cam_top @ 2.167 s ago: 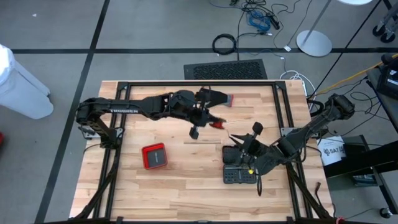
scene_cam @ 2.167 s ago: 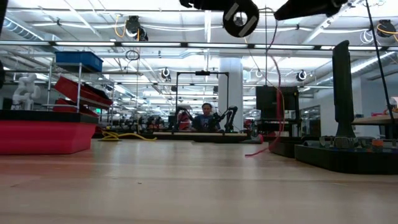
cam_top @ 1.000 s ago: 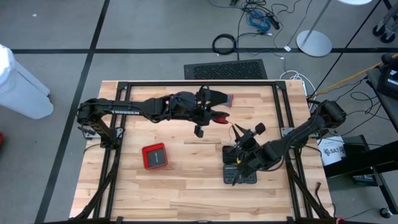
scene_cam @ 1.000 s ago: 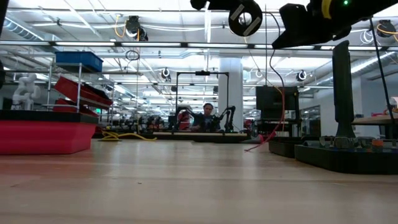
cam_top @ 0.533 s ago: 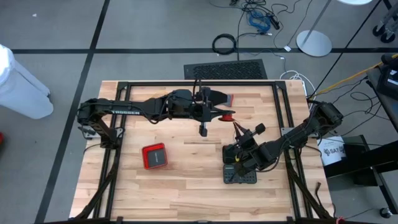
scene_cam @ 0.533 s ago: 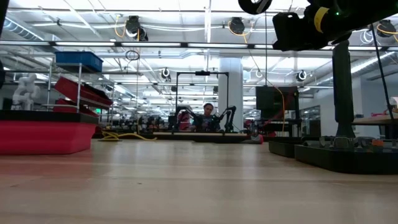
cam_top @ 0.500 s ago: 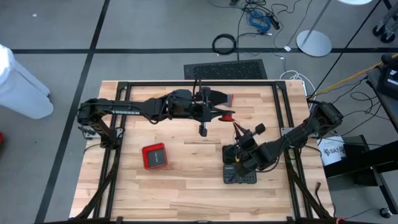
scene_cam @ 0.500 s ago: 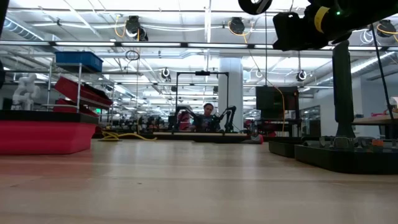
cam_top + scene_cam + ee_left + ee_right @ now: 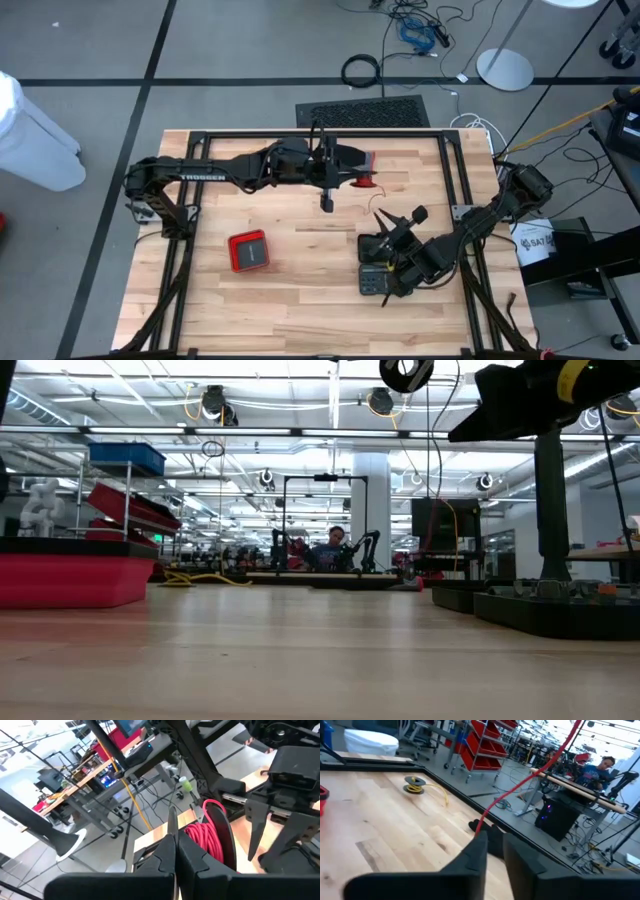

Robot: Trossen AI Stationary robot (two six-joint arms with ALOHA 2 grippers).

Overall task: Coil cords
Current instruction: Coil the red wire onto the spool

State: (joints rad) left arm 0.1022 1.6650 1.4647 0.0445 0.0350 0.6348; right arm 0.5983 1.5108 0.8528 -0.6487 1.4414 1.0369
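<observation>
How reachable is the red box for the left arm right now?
Probably reachable: the red box sits on open table on that arm's side, with nothing over it. But the left gripper is shut on the red cord coil, so it would likely have to release first.

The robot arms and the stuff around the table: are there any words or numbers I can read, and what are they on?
"TROSSEN": white letters along the left arm, seen from above, only just readable.
"SAT...": start of a word on a white label beside the table's right edge; the rest is too small to read.
Nothing else readable.
</observation>
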